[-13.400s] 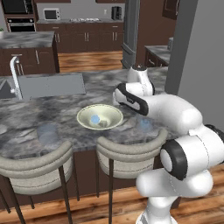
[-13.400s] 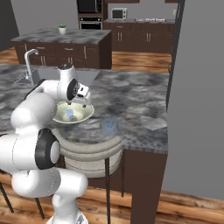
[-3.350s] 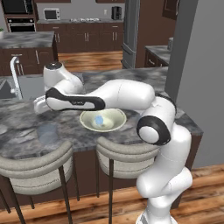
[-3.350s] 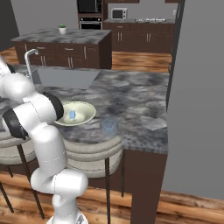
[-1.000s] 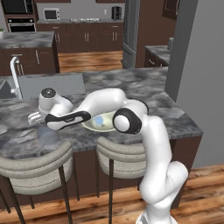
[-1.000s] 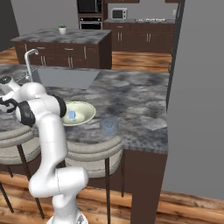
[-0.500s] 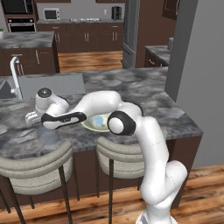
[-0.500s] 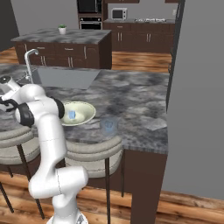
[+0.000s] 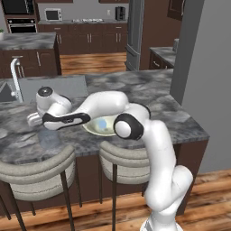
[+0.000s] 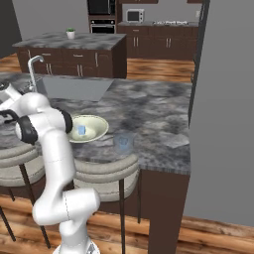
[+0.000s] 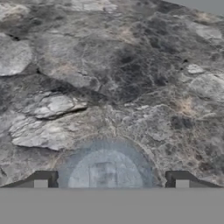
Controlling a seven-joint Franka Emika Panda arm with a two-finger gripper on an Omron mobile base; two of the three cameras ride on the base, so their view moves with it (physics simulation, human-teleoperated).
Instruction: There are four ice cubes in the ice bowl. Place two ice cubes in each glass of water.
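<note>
My gripper (image 11: 110,180) hangs open right above a clear glass (image 11: 105,166); its fingertips (image 11: 41,179) stand wide apart on either side of the rim. One pale ice cube (image 11: 103,173) lies inside that glass. In the left base view the arm reaches far left, and the gripper (image 9: 35,122) sits just over the same glass (image 9: 48,138). The cream ice bowl (image 9: 92,130) sits mid-counter with a blue ice cube (image 9: 103,122) in it. In the right base view the bowl (image 10: 96,130) holds that cube (image 10: 82,130), and the second glass (image 10: 123,142) stands to its right.
A grey sink (image 9: 49,85) with a faucet (image 9: 17,76) lies behind the gripper. Two round stools (image 9: 36,173) stand against the counter's front edge. A grey pillar (image 9: 203,67) rises at the counter's right end.
The jaws have gone from shut to wide open over the left glass, and a cube now lies in that glass. The arm has barely moved.
</note>
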